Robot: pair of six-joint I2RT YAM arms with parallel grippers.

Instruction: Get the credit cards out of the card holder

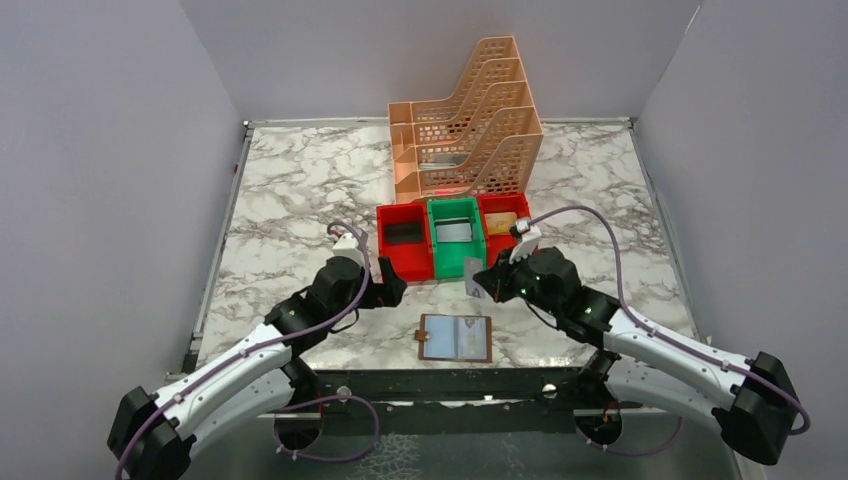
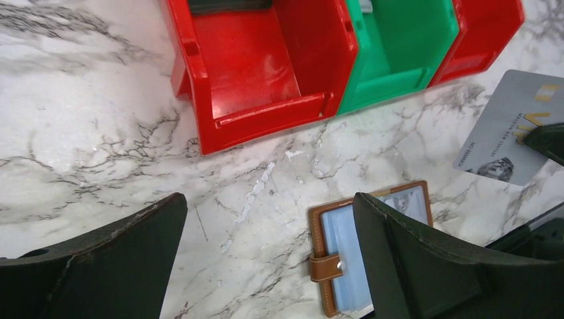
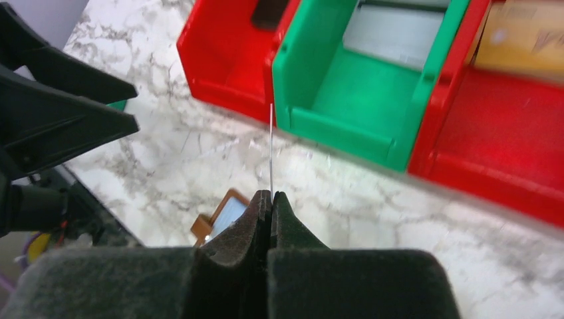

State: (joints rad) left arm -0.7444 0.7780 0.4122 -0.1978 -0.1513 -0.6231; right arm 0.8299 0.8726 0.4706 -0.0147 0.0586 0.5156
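Green bin (image 1: 458,263), red bins (image 1: 404,266) behind card holder (image 1: 455,338); credit card (image 1: 473,276) aloft between.

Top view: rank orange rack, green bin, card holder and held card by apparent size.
1. rack
2. green bin
3. card holder, only slightly smaller than the bin
4. card, smallest, though it is tilted and so foreshortened

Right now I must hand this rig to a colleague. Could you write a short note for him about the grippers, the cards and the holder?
Left gripper: open, empty, above the table, left of the card holder.
Right gripper: shut on one grey credit card, held up in front of the green bin.
Card holder: lies open near the table's front edge; neither gripper touches it.
Done: one card is out.
Left: set this card down, then check the pockets; I cannot tell if more cards remain.
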